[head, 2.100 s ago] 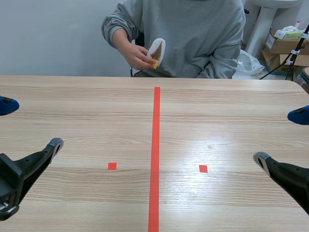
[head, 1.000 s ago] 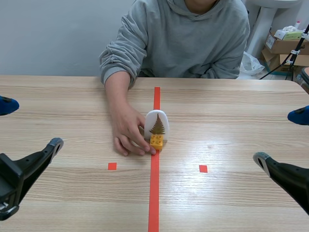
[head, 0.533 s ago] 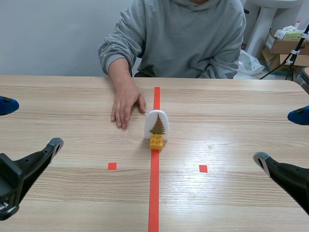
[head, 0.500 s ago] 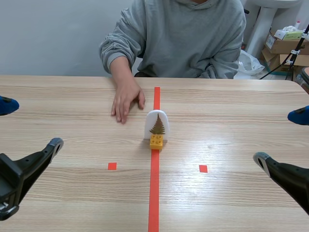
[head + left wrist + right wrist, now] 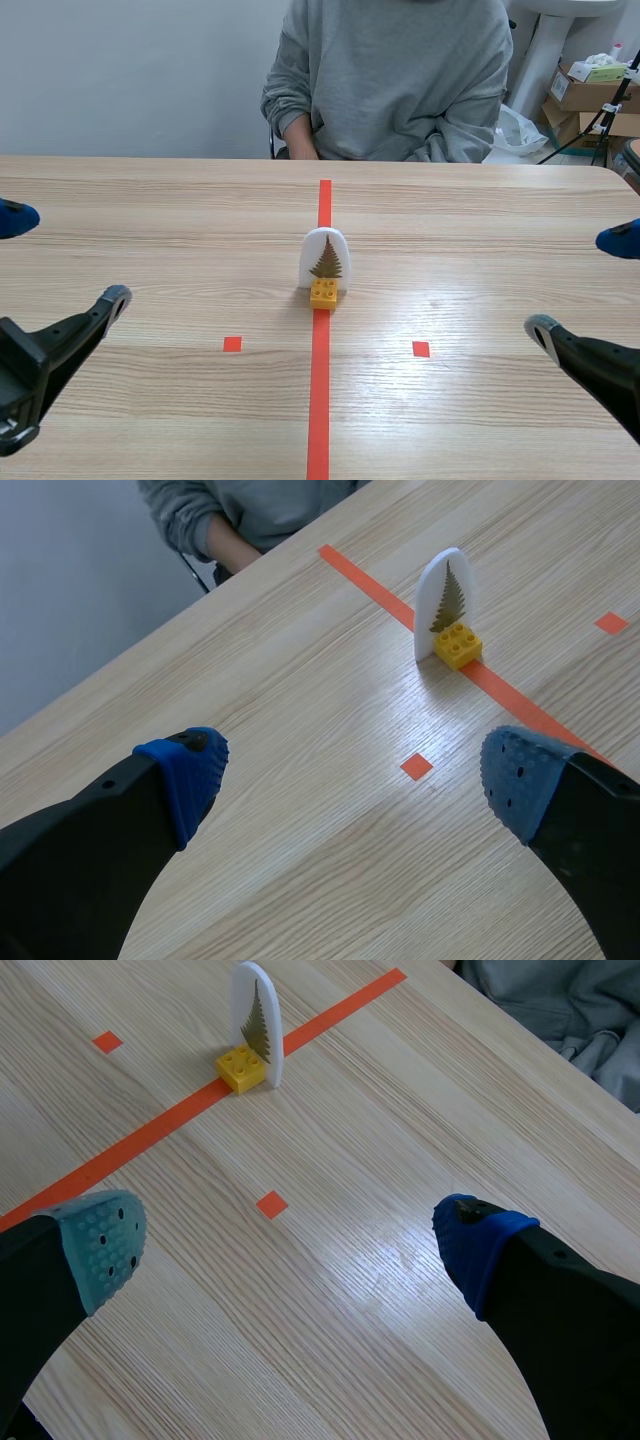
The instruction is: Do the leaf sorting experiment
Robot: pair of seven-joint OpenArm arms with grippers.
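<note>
Nearest the robot, the left end effector (image 5: 65, 255) hovers low over the left side of the worktop (image 5: 160, 400) with its two fingers spread wide and nothing between the blue pads. The right end effector (image 5: 580, 283) mirrors it on the right side, fingers somewhat wider apart and gripping nothing. Both hang above the wood without touching any object. Ahead of them, a wide stretch of wood separates each end effector from the centre. There a white arched leaf card (image 5: 325, 256) bearing a brown fern-like leaf stands upright. It is slotted into a small yellow toy brick (image 5: 323, 292) that sits on the orange-red tape line (image 5: 319, 400). The card is well apart from both end effectors, roughly midway between them. The worktop's far edge runs just in front of a seated person (image 5: 400, 70) in a grey sweatshirt. Cardboard boxes (image 5: 585, 95) stand beyond its far right corner.
</note>
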